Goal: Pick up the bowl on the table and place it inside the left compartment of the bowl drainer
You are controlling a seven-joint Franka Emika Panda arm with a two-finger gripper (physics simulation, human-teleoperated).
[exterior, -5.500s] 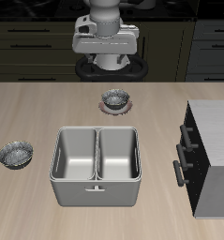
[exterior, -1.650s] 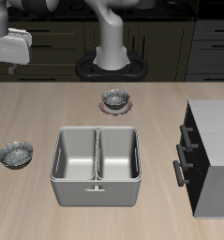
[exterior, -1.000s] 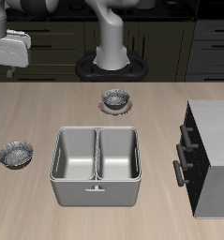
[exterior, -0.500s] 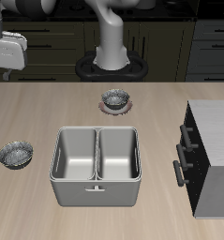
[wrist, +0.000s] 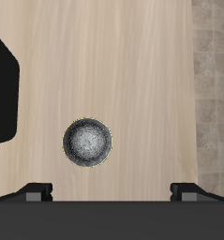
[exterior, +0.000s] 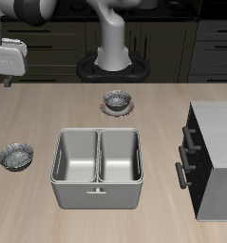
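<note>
- I am on the approach step: my end effector [wrist: 112,190] hangs high above the bowl [exterior: 15,157], fingers spread and empty.
- The bowl sits on the counter [exterior: 48,109], apart from the bowl drainer [exterior: 97,169].
- Next, I judge, centre over it and descend.
- No readable writing or brand.

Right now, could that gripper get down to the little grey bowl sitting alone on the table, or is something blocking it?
Probably yes. The gripper hangs high above the table, and the wrist view shows the bowl on bare wood beneath it with nothing over or against it. The bowl drainer stands apart, clear of a straight descent.
</note>
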